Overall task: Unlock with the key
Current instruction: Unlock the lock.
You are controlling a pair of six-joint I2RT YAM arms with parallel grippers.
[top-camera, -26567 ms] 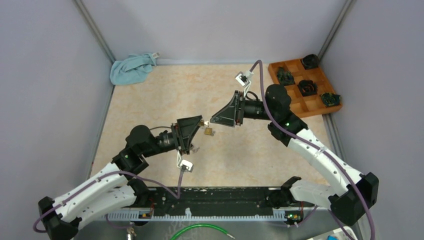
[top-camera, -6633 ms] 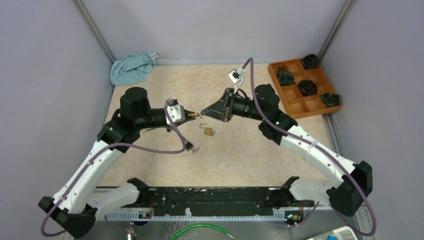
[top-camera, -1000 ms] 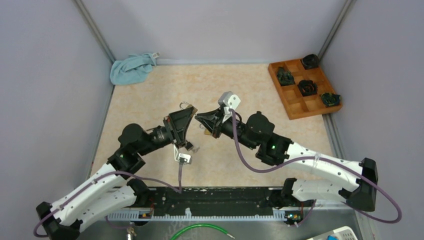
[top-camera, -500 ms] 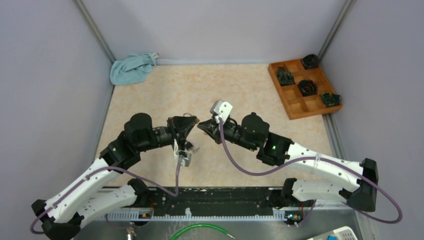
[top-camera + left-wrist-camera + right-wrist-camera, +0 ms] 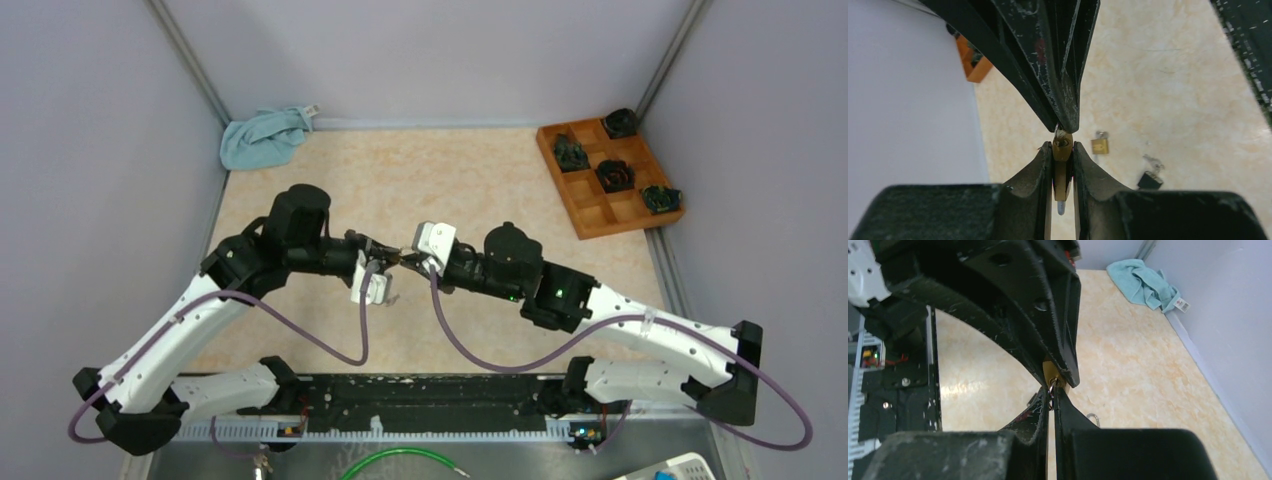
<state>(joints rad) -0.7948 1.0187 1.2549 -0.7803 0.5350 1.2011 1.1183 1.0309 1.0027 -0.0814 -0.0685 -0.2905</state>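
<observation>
Both arms stretched inward, tip to tip, left gripper [image 5: 388, 257] clamped on brass padlock [image 5: 1062, 152], right gripper [image 5: 407, 256] pinched tight on key [image 5: 1052, 388].

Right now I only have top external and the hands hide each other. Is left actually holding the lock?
Observer: Yes. Left wrist shows the left hand clamped on a brass padlock, one end past its fingertips.
Operator: Key in?
Observer: Right wrist shows the right hand shut on the key, touching the padlock's end; depth unclear.
Operator: Anything loose below?
Observer: Left wrist shows a second padlock and a black tag lying on the table.
</observation>
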